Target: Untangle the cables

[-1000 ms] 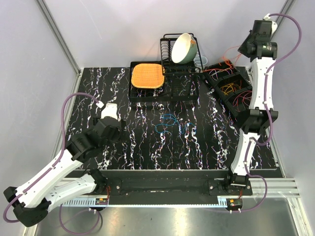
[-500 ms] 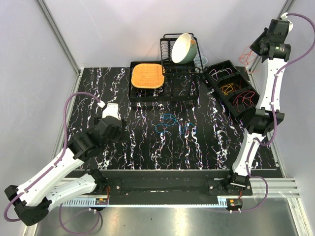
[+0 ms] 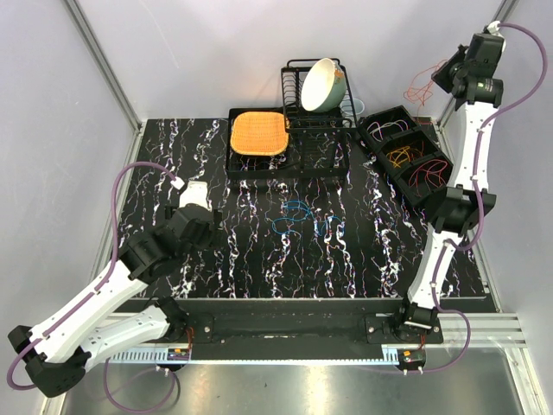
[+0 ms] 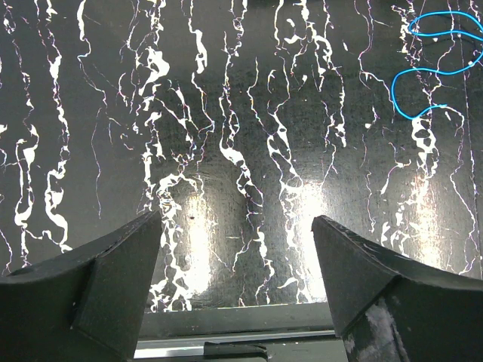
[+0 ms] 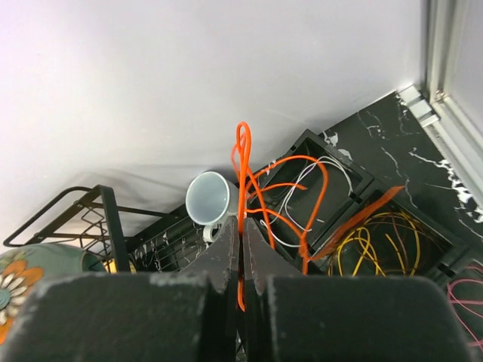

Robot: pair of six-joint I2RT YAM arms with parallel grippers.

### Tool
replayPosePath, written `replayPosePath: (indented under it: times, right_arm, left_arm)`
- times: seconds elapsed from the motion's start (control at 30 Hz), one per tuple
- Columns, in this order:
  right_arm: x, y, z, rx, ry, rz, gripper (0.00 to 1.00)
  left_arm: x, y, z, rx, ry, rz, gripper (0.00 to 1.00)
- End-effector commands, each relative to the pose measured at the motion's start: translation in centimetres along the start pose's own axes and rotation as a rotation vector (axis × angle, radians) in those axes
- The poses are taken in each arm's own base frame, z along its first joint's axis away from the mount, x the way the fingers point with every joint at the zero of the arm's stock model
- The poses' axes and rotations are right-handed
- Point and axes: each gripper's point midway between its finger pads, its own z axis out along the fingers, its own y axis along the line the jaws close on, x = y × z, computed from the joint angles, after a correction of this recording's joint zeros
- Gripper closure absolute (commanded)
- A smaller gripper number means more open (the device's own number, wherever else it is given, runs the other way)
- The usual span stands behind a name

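Black divided bin (image 3: 380,113), upper right of the top view, three compartments:
- The farthest holds white (image 5: 302,188) strands.
- The middle one holds a yellow coil (image 3: 399,156).
- The nearest holds pink loops (image 3: 429,179).

Left of it, the wire dish rack (image 3: 294,78) carries a tilted bowl (image 3: 321,84), with a pale cup (image 5: 210,198) beside it. An orange mat (image 3: 258,132) lies in a black tray (image 3: 238,169).

My right pincer (image 5: 241,226), raised in the upper right corner, is clenched on a thin orange cable (image 5: 241,162). The cable loops above the fingertips and trails down toward the farthest compartment.

Blue cables (image 3: 294,216), hair-thin and overlapping, lie at mid-frame on the marbled counter (image 3: 259,251).

My left pincer (image 4: 235,222) hangs released above bare counter, lower left, well apart from the blue loops.
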Motion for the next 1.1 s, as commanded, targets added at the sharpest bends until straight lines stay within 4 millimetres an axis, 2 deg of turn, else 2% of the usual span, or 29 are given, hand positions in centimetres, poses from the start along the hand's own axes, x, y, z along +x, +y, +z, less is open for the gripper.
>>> replayPosePath:
  times: [0.0,0.23,0.47,0.57,0.7,0.87,1.03,1.07]
  right_arm:
    - [-0.1,1.2,1.7,-0.068,-0.023,0.014,1.0]
    - [0.3,0.9,3.4,-0.079,-0.035,0.013,1.0]
    - [0.2,2.1,4.4,-0.149,-0.05,0.028,1.0]
    - [0.9,1.7,5.5,-0.154,-0.042,0.027,1.0]
    - [2.8,0.9,7.1,-0.154,0.001,0.026,1.0]
    - [6.3,-1.2,9.4,-0.118,0.077,0.028,1.0]
    - [8.9,-2.8,9.9,-0.081,0.141,0.025,1.0]
    - [9.9,-3.2,10.1,-0.07,0.166,0.028,1.0]
  left_arm:
    - [-0.8,0.2,0.3,-0.022,-0.039,-0.024,0.16]
    - [-0.8,0.3,0.5,-0.033,-0.028,-0.023,0.16]
    - [-0.7,0.6,0.8,-0.041,-0.018,-0.026,0.16]
    - [-0.7,0.6,0.8,-0.044,-0.016,-0.028,0.17]
    - [-0.8,0.6,0.8,-0.042,-0.018,-0.03,0.17]
    - [-0.8,0.6,0.9,-0.044,-0.016,-0.03,0.17]
    - [-0.8,0.7,0.8,-0.043,-0.018,-0.032,0.17]
    - [-0.8,0.6,0.8,-0.042,-0.019,-0.032,0.17]
